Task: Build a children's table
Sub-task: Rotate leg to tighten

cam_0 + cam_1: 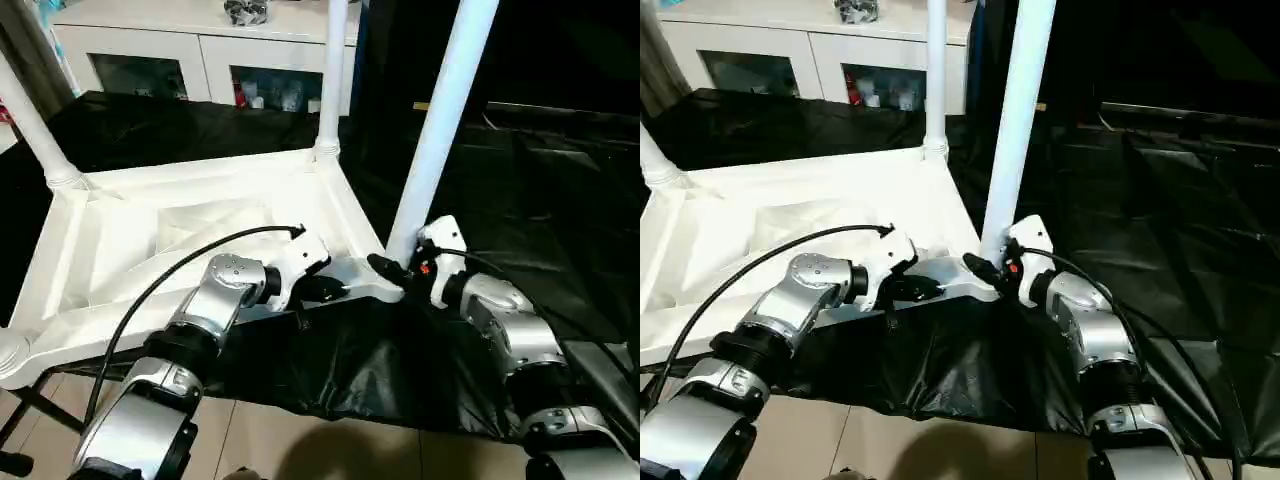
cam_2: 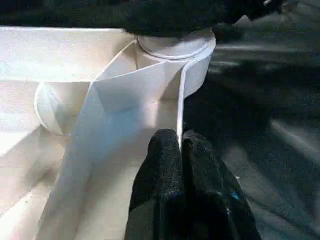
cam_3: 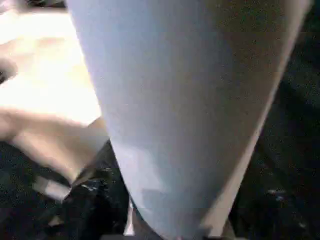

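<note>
Table: we see the white plastic children's table top (image 1: 170,250) upside down at the black-sheeted worktop's (image 1: 560,230) near edge.
Leg: white tapered tube leg (image 1: 440,120) upright in the near-right socket.
Right gripper (image 1: 395,268): touching the leg's base, nearest; grip unclear.
Left gripper (image 2: 181,150): pinching the top's rim beside that socket.

1. Your children's table (image 1: 180,235) is plain white all over, top and legs alike.
2. The leg (image 1: 440,120) nearest your right arm reads white with a pale bluish tint.
3. You have glossy black sheeting (image 1: 520,190) under it.
4. Your forearms are silver, and both grippers' fingers (image 2: 172,165) are black.
5. The cabinet (image 1: 200,45) behind is white.
</note>
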You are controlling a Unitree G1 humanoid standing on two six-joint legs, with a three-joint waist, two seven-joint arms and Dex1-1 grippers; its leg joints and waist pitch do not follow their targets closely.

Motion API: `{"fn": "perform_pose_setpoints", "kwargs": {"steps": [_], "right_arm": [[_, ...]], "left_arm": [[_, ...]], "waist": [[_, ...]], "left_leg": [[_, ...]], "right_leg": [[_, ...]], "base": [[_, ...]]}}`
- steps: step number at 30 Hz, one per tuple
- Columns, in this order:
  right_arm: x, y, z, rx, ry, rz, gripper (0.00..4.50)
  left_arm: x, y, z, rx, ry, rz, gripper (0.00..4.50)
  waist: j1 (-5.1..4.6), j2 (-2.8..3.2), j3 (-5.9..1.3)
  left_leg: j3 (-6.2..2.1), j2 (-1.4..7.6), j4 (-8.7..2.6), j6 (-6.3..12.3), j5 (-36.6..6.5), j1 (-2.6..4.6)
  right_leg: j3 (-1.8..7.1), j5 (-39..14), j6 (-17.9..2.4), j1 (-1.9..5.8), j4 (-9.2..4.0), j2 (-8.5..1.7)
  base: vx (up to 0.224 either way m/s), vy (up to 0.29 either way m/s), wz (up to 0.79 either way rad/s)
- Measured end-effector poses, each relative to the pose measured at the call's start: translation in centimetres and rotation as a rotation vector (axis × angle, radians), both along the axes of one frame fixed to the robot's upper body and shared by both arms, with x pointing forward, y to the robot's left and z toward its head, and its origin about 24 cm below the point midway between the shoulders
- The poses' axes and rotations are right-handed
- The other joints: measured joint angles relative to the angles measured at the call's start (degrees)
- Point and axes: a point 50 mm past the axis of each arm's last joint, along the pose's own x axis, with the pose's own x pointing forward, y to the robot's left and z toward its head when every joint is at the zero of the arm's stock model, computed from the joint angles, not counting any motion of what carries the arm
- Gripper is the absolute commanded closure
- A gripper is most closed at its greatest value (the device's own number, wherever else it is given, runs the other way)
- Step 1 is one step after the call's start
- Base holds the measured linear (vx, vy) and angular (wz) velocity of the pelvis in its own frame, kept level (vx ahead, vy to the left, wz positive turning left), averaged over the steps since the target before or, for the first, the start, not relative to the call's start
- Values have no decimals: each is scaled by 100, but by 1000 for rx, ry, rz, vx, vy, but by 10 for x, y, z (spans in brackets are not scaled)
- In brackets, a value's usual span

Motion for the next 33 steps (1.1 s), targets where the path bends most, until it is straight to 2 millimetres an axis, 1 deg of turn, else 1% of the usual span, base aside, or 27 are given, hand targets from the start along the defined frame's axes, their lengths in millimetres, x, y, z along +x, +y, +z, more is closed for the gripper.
{"fn": "perform_pose_setpoints", "kwargs": {"steps": [1,2,4,5,7,9,10,11,13,15,16,17,19,21,24,25,27,29,30,31,32,33], "right_arm": [[2,0,0,0,0,-20,161],[2,0,0,-2,-3,-29,139],[2,1,1,2,-5,-27,134],[2,2,1,3,-7,-25,115],[3,3,2,3,-8,-24,94],[3,5,2,8,-9,-20,89],[3,5,2,8,-13,-19,68],[3,5,2,6,-20,-18,68],[1,5,2,5,-33,-16,46],[-3,1,0,-2,-46,-19,46],[-6,-2,-1,-11,-54,-15,46],[-12,-10,-2,-29,-69,1,46],[-18,-18,-4,-38,-66,13,46],[-27,-28,-4,-36,-70,28,46],[-46,-50,-7,-33,-53,59,46],[-53,-53,-10,-27,-40,77,46],[-69,-59,-14,8,0,122,46],[-81,-68,-14,23,27,158,46],[-84,-72,-12,27,31,165,46],[-86,-76,-10,28,29,166,44],[-88,-78,-6,28,19,172,44],[-89,-79,-4,29,16,174,43]], "left_arm": [[0,-2,0,-3,-6,9,450],[0,-4,0,-6,-9,13,450],[0,-4,1,-6,-12,14,450],[1,-4,1,-7,-14,15,450],[1,-4,1,-7,-17,18,450],[1,-4,2,-8,-20,24,450],[1,-4,2,-9,-20,25,450],[1,-4,2,-9,-20,26,450],[1,-5,2,-11,-20,24,450],[1,-7,2,-13,-21,17,450],[1,-9,2,-13,-22,13,450],[0,-11,3,-19,-26,7,450],[0,-12,3,-19,-29,3,450],[0,-14,4,-20,-31,-5,450],[-1,-17,5,-25,-38,-12,450],[-1,-17,5,-26,-42,-9,450],[0,-19,8,-33,-58,-8,450],[-1,-19,8,-39,-70,-13,450],[-2,-19,8,-41,-75,-12,450],[-2,-19,8,-42,-78,-9,423],[-2,-19,8,-43,-79,-10,423],[-2,-19,8,-52,-76,-6,406]], "waist": [[-15,2,-1],[-18,2,-2],[-17,5,-3],[-18,6,-4],[-16,6,-4],[-12,8,-5],[-10,8,-5],[-6,9,-5],[9,8,-5],[51,9,-6],[73,9,-5],[114,6,-3],[118,2,-1],[146,3,-1],[173,1,0],[180,1,1],[188,6,3],[203,11,5],[206,9,6],[210,8,7],[210,6,8],[210,5,9]], "left_leg": [[0,-1,-7,0,0,-1],[4,-2,-10,0,0,-2],[6,-2,-10,0,0,-1],[7,-3,-12,1,-1,-2],[9,-4,-19,0,-2,-2],[9,-4,-32,0,-1,3],[9,-3,-37,0,-1,5],[9,-3,-41,-1,-1,6],[9,-3,-44,-1,-1,6],[12,-3,-45,-1,-1,4],[13,-3,-46,-1,-1,3],[13,-4,-49,-1,-1,-1],[14,-4,-50,-1,-1,-7],[14,-3,-52,-1,-1,-14],[15,-3,-56,0,-1,-27],[15,-3,-57,1,-1,-31],[13,-2,-56,3,-1,-63],[13,-2,-55,33,14,-73],[13,-2,-55,34,14,-73],[12,-1,-54,35,15,-73],[12,-1,-53,35,15,-72],[12,0,-53,35,15,-73]], "right_leg": [[0,0,0,1,-12,0],[2,1,-1,3,-16,0],[4,4,-5,6,-16,0],[6,6,-9,5,-16,0],[6,17,-25,4,-16,0],[4,25,-35,3,-14,1],[3,25,-35,2,-14,1],[2,22,-29,1,-14,2],[2,21,-28,1,-14,2],[4,20,-27,1,-14,2],[4,20,-27,0,-15,2],[5,22,-29,0,-18,2],[5,32,-46,-4,-18,2],[4,33,-47,-6,-18,2],[7,31,-42,-9,-22,2],[7,31,-42,-12,-23,2],[3,34,-41,-38,-24,2],[2,34,-40,-45,-25,2],[1,34,-40,-45,-25,2],[0,34,-40,-45,-25,2],[0,33,-39,-45,-25,2],[-1,33,-39,-45,-25,2]], "base": [[0,0,0],[0,0,0],[0,0,0],[0,0,0],[0,0,0],[0,0,0],[0,0,0],[0,0,0],[0,0,0],[0,0,0],[0,0,0],[0,0,0],[0,0,0],[0,0,0],[0,0,0],[0,0,0],[0,0,0],[0,0,0],[0,0,0],[0,0,0],[0,0,0],[0,0,0]]}}
